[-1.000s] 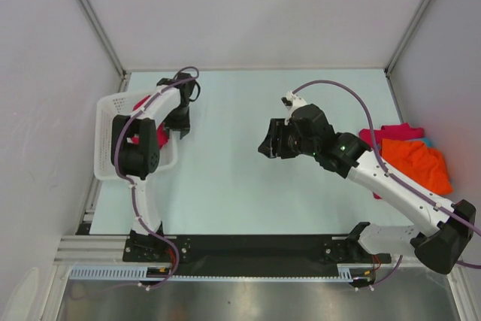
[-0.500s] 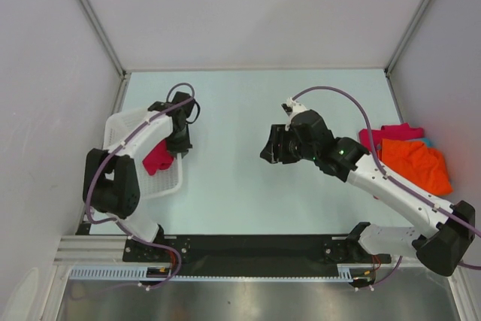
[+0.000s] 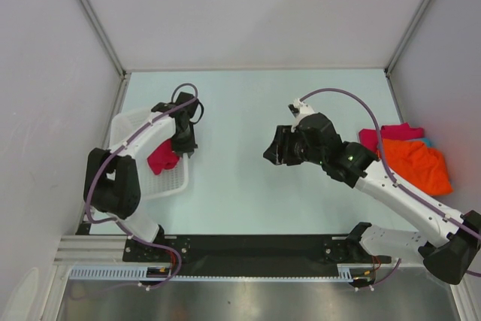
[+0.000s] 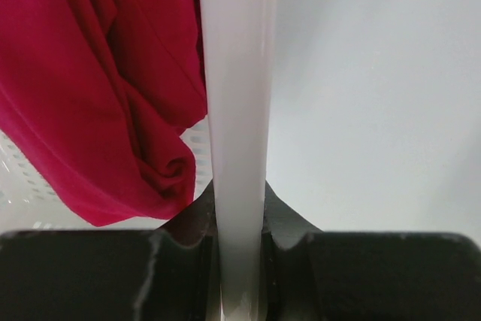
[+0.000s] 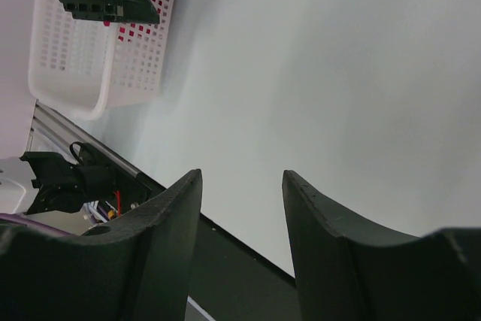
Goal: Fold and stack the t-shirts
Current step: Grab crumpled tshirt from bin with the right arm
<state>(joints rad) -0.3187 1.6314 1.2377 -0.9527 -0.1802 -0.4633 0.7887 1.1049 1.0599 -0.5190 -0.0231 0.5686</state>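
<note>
1. White wall panels close in a pale bench (image 3: pixel 240 103). A white lattice basket (image 3: pixel 156 186) sits at its left edge, and loose cloth lies at its right edge.
2. The left gripper (image 3: pixel 185 143) is narrowed onto the basket wall that faces the middle of the bench. The wrist view shows the white rim pinched edge-on between the jaws. The crimson t-shirt (image 3: pixel 161 160) is bunched inside the basket, just beside the rim and not between the jaws.
3. The right gripper (image 3: pixel 273 154) hovers wide and empty over bare bench near the middle, well apart from the basket.
4. An orange t-shirt (image 3: pixel 417 165) lies crumpled at the right edge, partly over a magenta-pink t-shirt (image 3: pixel 391 134). Neither looks folded.
5. The step in hand, as I read it, is getting the crimson t-shirt out onto open bench for folding.
6. If the basket is to be dragged or tipped, it should move slowly and low, so the light plastic neither twists in the pinch nor flips. It need come only far enough for the right gripper to reach the cloth.
7. After that, the rim should be released and the shirt taken by an edge, such as the collar or hem, not the bunched middle, so it can spread flat.
</note>
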